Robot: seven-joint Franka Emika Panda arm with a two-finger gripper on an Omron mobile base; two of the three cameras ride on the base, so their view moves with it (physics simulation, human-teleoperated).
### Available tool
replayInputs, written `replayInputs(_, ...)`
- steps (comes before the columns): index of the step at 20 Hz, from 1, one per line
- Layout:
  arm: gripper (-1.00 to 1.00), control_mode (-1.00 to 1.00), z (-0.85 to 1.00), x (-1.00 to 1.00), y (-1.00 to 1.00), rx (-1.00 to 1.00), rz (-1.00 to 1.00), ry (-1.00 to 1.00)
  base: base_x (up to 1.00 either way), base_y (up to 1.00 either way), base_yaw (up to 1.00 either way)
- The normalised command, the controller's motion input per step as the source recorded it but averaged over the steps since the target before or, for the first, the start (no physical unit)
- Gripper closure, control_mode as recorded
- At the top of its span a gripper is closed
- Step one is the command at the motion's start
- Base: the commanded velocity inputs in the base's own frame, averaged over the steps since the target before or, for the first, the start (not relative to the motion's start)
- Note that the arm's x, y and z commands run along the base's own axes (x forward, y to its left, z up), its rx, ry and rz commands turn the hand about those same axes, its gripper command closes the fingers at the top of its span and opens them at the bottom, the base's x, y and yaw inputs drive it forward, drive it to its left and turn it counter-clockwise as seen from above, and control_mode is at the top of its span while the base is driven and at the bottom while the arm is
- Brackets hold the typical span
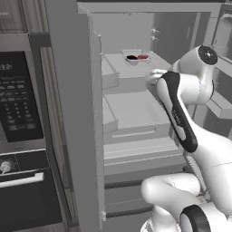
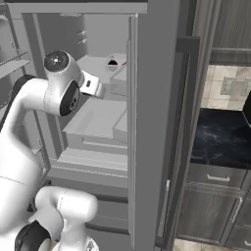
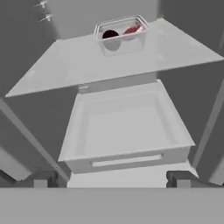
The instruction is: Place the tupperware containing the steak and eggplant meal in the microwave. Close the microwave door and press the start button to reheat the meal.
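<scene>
Tupperware [image 2: 115,62] in the right base view: right part hidden behind the fridge's open right door, only a dark lump and a sliver of the red food [image 2: 113,62] show. Food in the left base view is too small to tell steak from eggplant. Microwave [image 1: 16,95] is cut off by the left edge there; just the keypad strip is visible, clock digits unreadable. Oven [image 1: 25,190] below it is cut off left and bottom. Gripper [image 3: 113,178] tips are clipped at the bottom of the hand view.
</scene>
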Motion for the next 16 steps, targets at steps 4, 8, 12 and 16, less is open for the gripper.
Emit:
replayInputs(4, -1.00, -1.00, 0.59, 0.01, 0.13, 0.00, -0.19, 0.00, 0.00, 0.00, 0.00)
replayInputs(8, -1.00, -1.00, 0.13, 0.11, 0.00, 0.02, -0.17, -0.01, 0.00, 0.00, 0.00)
replayInputs(12, -1.00, -1.00, 0.00, 0.22, -0.02, 0.12, -0.15, -0.06, 0.00, 0.00, 0.00)
replayInputs(16, -1.00, -1.00, 0.00, 0.36, -0.12, 0.15, -0.16, -0.04, 0.00, 0.00, 0.00)
